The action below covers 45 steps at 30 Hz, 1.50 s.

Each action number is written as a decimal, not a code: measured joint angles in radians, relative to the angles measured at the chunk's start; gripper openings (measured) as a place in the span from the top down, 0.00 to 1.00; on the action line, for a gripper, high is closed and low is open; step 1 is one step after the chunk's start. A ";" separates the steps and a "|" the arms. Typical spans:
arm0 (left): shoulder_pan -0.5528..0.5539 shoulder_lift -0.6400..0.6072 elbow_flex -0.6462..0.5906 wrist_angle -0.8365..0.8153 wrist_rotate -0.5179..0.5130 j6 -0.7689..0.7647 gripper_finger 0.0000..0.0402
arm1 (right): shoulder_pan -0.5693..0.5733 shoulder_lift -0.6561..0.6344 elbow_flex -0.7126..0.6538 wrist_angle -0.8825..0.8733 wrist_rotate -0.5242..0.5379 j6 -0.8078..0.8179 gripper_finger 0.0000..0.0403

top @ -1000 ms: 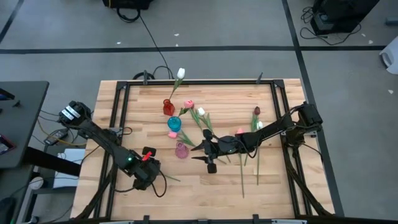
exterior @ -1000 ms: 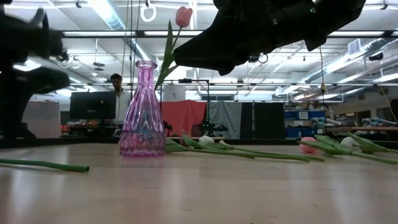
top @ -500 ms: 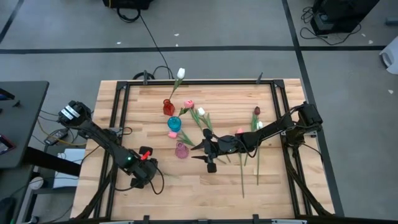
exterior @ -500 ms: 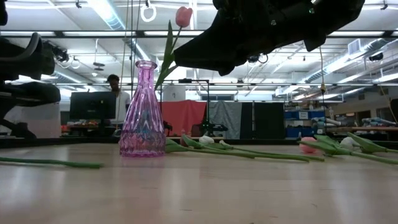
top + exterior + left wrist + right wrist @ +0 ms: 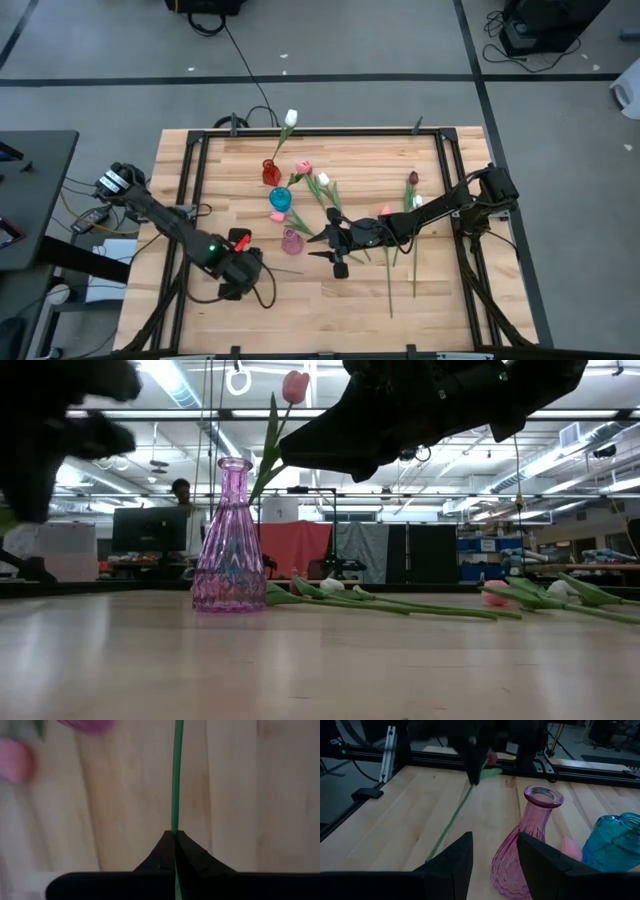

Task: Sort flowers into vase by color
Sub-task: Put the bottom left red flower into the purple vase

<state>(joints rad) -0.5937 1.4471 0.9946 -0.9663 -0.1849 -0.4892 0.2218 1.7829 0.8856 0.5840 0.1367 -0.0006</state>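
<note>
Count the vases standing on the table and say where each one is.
3, in a line left of the table's middle: the red vase farthest back holding a white tulip, the blue vase in the middle, and the pink vase nearest the front, empty.

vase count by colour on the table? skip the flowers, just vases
Red vase: 1
Blue vase: 1
Pink vase: 1
Total: 3 vases
</note>
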 joint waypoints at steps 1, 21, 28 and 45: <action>0.007 0.000 0.024 -0.005 -0.014 0.014 1.00 | 0.000 0.000 0.000 -0.003 0.000 -0.001 0.59; 0.097 -0.001 0.129 0.041 -0.131 0.067 1.00 | 0.001 0.000 0.000 -0.018 0.000 -0.025 0.59; 0.099 -0.001 0.129 0.055 -0.135 0.059 1.00 | 0.001 -0.013 -0.001 -0.120 -0.001 -0.020 0.59; 0.136 -0.001 0.129 0.056 -0.144 0.063 1.00 | 0.043 -0.035 0.000 -0.062 0.044 -0.069 0.59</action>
<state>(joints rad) -0.4580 1.4460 1.1240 -0.9104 -0.3286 -0.4263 0.2652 1.7481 0.8856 0.5223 0.1807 -0.0697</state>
